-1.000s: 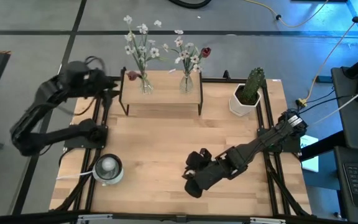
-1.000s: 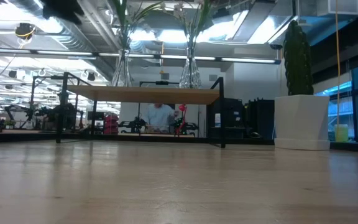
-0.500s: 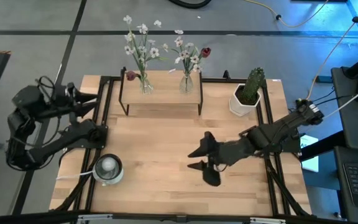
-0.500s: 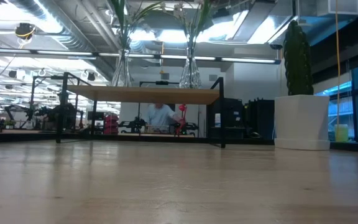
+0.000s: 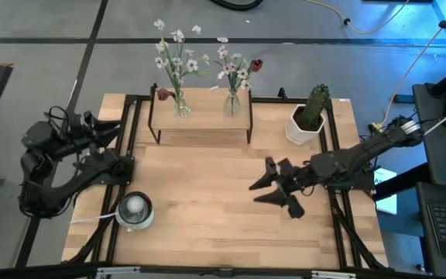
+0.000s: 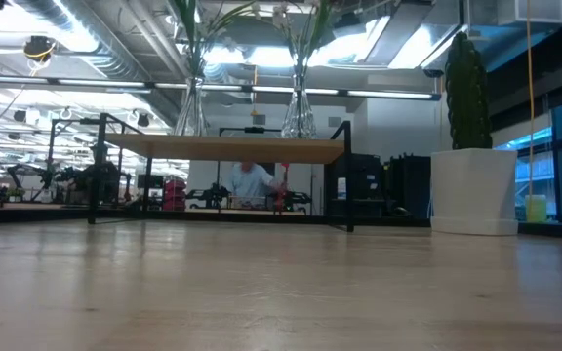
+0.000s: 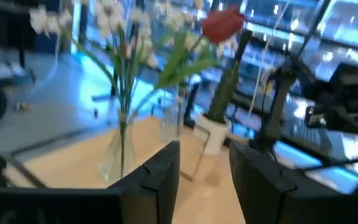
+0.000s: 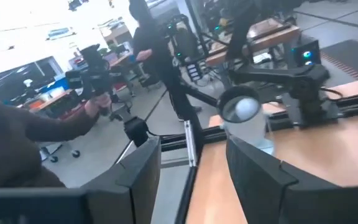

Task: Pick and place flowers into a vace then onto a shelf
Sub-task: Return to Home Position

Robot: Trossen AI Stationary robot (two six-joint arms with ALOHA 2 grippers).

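Two clear glass vases stand on the low wooden shelf (image 5: 201, 116) at the table's far side. The left vase (image 5: 181, 105) and the right vase (image 5: 233, 103) each hold flowers (image 5: 175, 54) with white blossoms and a dark red bud (image 5: 255, 64), stems down in the glass. The low view shows the shelf (image 6: 224, 148) with both vases (image 6: 299, 109) on top. My left gripper (image 5: 108, 129) hovers open off the table's left edge, facing the flowers (image 7: 122, 74); its fingers (image 7: 160, 180) stand apart. My right gripper (image 5: 276, 186) is open above the table's right half.
A green cactus in a white pot (image 5: 308, 116) stands right of the shelf, also seen as the cactus pot (image 6: 472, 190). A round white-topped object (image 5: 135, 209) sits at the near left corner. A person (image 8: 17, 149) shows beyond the table. Bare wood lies between shelf and near edge.
My left gripper has drawn back from the shelf's left end toward the table's left edge. My right gripper has moved from the near middle toward the right and far side, rising and turning. The vases and flowers have stayed in place.
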